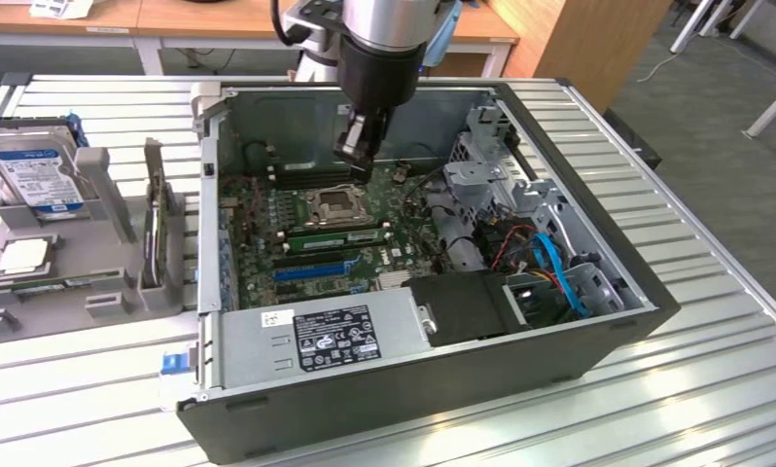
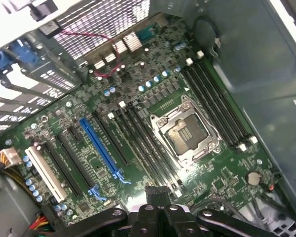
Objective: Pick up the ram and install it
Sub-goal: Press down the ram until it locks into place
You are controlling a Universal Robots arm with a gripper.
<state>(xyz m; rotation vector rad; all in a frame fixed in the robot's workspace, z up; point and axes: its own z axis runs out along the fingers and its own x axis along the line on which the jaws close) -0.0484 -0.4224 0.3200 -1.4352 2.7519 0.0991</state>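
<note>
Pincer (image 2: 155, 207) hangs above the motherboard (image 2: 89, 113); the ram (image 1: 336, 234) sits slotted just below.

A green motherboard (image 2: 153, 128) is noted, with one blue slot (image 2: 101, 148), one white slot (image 2: 44, 173) and black memory slots (image 2: 217, 106). A grey ribbed worktop (image 1: 699, 389) and black end effector (image 1: 356, 156) are recorded.

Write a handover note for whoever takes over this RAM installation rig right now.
Gripper: inside the open computer case, hanging over the motherboard near the CPU socket; open or shut cannot be told.
Ram: a green stick that may be the ram lies along the memory slots beside the socket.
Done: arm brought to the board.
Left: confirm the stick is fully seated; this cannot be told from the views.
</note>
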